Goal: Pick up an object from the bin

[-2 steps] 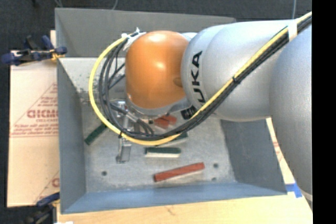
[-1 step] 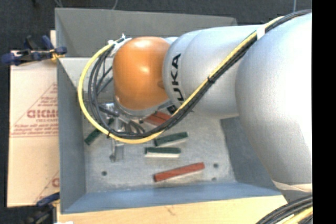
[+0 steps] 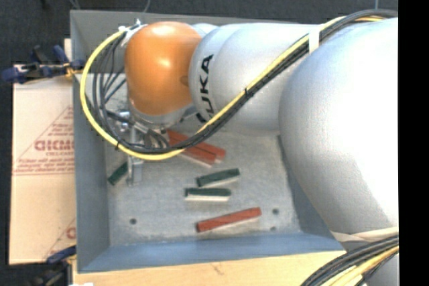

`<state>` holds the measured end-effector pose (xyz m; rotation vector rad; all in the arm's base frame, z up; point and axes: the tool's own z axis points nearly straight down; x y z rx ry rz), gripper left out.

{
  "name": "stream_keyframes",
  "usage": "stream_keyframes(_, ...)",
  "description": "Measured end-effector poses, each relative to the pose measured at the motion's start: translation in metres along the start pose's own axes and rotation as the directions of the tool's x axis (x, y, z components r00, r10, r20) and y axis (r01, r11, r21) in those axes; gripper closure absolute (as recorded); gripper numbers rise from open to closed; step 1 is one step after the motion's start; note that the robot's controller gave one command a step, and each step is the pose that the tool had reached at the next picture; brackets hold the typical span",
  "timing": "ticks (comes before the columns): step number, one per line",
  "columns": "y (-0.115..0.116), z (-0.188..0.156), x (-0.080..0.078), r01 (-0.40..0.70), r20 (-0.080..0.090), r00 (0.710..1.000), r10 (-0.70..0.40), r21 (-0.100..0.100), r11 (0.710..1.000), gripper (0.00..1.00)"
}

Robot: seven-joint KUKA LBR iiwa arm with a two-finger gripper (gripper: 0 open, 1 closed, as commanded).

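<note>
Dark green block (image 3: 118, 174), short and lying tilted on the grey floor of the bin (image 3: 92, 204) close to the left wall, is the piece nearest the gripper (image 3: 132, 169), so I take it as the likely pick, tho nothing shows it gripped. The gripper hangs low under the robot's orange cover (image 3: 157, 67), just right of that block and prob. touching or nearly touching it. The cover and a loop of yellow cable (image 3: 90, 87) hide most of the tool, so I can't tell whether it's open or closed, and no thing is seen held. Other pieces lie apart to the right: a pair of red blocks (image 3: 199, 149) partly under the cover, a dark green stick (image 3: 218, 177) below them, a white-topped stick (image 3: 208, 194) just below that, and a long red stick (image 3: 228, 219) nearest the front wall. To do this step well, IMO: centre the tool over the block's middle rather than beside it, turn it so the closing direction runs across the block's narrow width, i.e. square to its long axis, and go down w/ enough opening to straddle both sides before closing. The wall is near, so keep the approach vertical & watch clearance on the left; a skewed descent could shove the block into the wall or tip it. Close only once low enough to catch the sides, not the top edge, then lift straight up and check it comes along.
</note>
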<state>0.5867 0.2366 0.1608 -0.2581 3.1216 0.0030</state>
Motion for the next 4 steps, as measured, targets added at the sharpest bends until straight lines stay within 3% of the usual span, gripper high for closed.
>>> stream_keyframes(1, -0.007, 0.026, -0.008, 0.246, -0.004, 0.969, -0.246, 0.0, 0.969, 0.0)
stream_keyframes(2, -0.004, 0.094, -0.01, 0.363, -0.009, 0.932, -0.363, -0.002, 0.932, 0.0)
stream_keyframes(3, -0.055, 0.089, -0.026, 0.322, -0.003, 0.947, -0.322, -0.002, 0.947, 1.0)
stream_keyframes(4, -0.055, 0.089, -0.026, 0.321, -0.003, 0.947, -0.321, -0.002, 0.947, 1.0)
